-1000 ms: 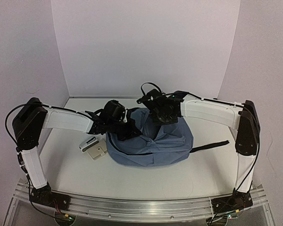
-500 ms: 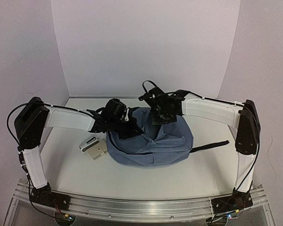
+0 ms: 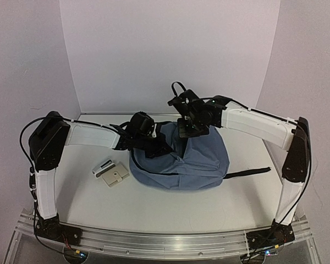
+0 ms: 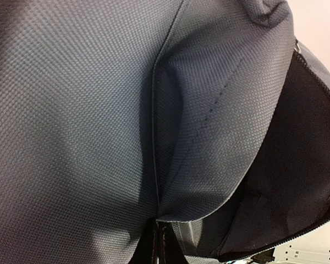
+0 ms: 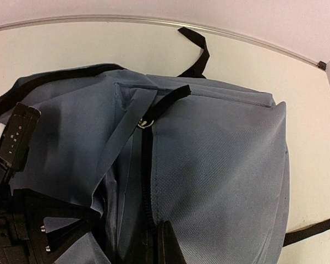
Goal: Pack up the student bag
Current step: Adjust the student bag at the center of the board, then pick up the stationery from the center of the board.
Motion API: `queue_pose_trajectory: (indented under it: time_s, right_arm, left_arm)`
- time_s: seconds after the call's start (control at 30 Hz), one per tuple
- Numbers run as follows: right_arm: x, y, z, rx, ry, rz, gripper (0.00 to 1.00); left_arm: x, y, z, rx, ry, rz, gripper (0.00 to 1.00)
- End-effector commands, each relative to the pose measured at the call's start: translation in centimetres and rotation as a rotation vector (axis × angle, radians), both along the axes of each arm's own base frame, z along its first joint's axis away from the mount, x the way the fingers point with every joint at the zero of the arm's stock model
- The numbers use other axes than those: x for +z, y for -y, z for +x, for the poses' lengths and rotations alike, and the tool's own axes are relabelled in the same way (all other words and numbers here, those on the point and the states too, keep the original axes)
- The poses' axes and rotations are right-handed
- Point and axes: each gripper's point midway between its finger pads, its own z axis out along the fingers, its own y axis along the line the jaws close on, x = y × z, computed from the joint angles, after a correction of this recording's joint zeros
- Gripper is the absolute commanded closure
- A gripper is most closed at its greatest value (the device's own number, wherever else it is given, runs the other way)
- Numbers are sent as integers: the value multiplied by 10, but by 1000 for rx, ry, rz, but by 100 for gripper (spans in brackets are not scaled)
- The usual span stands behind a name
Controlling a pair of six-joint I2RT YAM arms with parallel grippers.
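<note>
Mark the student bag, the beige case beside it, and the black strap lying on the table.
student bag (image 3: 201, 165): top view, front fabric panel.
beige case (image 3: 116, 176): top view, centre of its flat face.
black strap (image 3: 247, 173): top view, midway along the stretch on the table.

I record both arms reaching inward, elbows raised. The left gripper (image 3: 160, 148) and right gripper (image 3: 186, 132) are fully closed, fingertips angled down.

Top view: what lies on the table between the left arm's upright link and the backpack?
Two small things: a flat beige square and a grey-and-white object, just left of the student bag. Only the top view shows them.
</note>
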Motion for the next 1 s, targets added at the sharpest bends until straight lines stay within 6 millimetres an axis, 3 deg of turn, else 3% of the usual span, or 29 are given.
queue_pose_trajectory:
  time_s: [0.0, 0.07, 0.17, 0.23, 0.3, 0.37, 0.57, 0.73, 0.83, 0.97]
  right_arm:
    - [55, -9, -7, 9, 107, 114, 100]
    - [52, -5, -5, -13, 114, 107, 100]
    - [53, -1, -4, -35, 129, 96, 100]
    - [53, 1, -3, -40, 132, 93, 100]
    - [51, 0, -3, -40, 131, 90, 100]
    - [50, -1, -2, -35, 130, 90, 100]
    - [53, -5, -1, -21, 137, 103, 100]
    - [57, -5, -3, -15, 143, 119, 100]
    - [58, -4, -4, -15, 144, 128, 100]
    - [62, -2, -5, -18, 150, 134, 100]
  left_arm:
    - [13, -1, 28, 30, 81, -16, 99]
    - [27, 0, 27, -11, 152, -21, 87]
    - [52, -10, 20, -66, 290, -6, 52]
    - [70, -23, 12, -84, 366, 13, 33]
    - [83, -42, 3, -96, 429, 66, 22]
    - [75, -65, -3, -90, 421, 165, 18]
    - [31, -168, -10, 36, 287, 400, 13]
    - [-14, -255, -14, 196, 106, 715, 12]
    - [-30, -279, -24, 214, 42, 797, 11]
    - [-48, -291, -32, 194, -2, 869, 10]
